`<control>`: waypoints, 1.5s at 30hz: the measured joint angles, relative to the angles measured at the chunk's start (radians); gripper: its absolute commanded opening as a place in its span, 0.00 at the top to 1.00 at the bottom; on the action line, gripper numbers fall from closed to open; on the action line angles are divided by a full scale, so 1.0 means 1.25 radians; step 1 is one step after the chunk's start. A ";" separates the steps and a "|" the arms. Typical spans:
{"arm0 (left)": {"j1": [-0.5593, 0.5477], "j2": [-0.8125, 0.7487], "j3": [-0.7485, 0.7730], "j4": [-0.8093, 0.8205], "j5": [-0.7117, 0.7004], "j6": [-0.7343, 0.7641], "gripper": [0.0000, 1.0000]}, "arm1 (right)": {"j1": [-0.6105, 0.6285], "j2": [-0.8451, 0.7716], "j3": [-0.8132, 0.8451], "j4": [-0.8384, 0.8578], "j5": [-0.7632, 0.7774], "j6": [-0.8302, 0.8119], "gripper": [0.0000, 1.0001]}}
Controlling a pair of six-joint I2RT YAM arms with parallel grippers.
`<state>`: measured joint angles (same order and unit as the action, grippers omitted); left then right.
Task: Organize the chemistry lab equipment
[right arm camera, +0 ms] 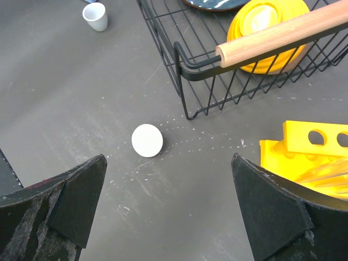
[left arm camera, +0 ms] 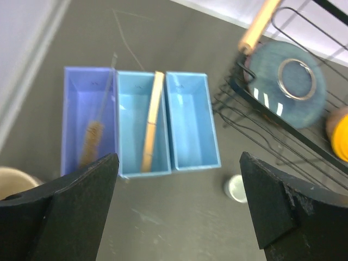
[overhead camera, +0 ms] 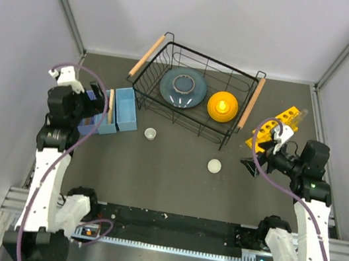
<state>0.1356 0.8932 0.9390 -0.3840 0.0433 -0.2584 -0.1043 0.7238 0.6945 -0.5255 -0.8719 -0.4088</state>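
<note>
The yellow rack lies at the right of the table, and in the right wrist view a clear tube rests on it. A small white cup stands by the trays and also shows in both wrist views. A white round piece lies mid-table, ahead of the open, empty right gripper. The wooden stick lies in the middle blue tray. My left gripper is open and empty, hovering above the trays.
Three blue trays sit side by side at the left; the leftmost holds a thin brush. The black wire basket at the back holds a grey-blue plate and an orange bowl. White walls enclose the table.
</note>
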 measured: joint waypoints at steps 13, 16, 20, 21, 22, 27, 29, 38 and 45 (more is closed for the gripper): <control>-0.056 -0.190 -0.341 0.002 0.298 -0.261 0.09 | -0.016 0.030 0.000 -0.017 -0.060 -0.024 0.01; -0.127 -0.220 -0.431 0.063 0.270 -0.347 0.11 | -0.023 0.032 0.000 -0.018 -0.062 -0.028 0.01; -0.272 -0.180 -0.485 0.123 0.163 -0.465 0.14 | -0.025 0.039 -0.001 -0.018 -0.064 -0.030 0.01; -0.298 -0.153 -0.485 0.142 0.134 -0.491 0.17 | -0.025 0.041 -0.001 -0.018 -0.064 -0.030 0.01; -0.315 -0.125 -0.484 0.162 0.110 -0.516 0.21 | -0.025 0.042 -0.001 -0.018 -0.064 -0.030 0.01; -0.333 0.048 -0.468 0.221 0.032 -0.609 0.31 | -0.025 0.048 -0.001 -0.018 -0.064 -0.030 0.01; -0.338 0.097 -0.453 0.229 0.003 -0.631 0.32 | -0.025 0.050 -0.001 -0.018 -0.064 -0.032 0.01; -0.346 0.223 -0.405 0.325 -0.065 -0.680 0.41 | -0.025 0.056 -0.001 -0.018 -0.065 -0.036 0.01; -0.356 0.290 -0.379 0.356 -0.079 -0.694 0.47 | -0.025 0.057 -0.001 -0.018 -0.070 -0.036 0.01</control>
<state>-0.3092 1.2552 0.4652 0.0616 -0.0559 -1.1263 -0.1360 0.7952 0.6937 -0.5484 -0.9600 -0.4538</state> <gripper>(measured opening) 0.532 0.987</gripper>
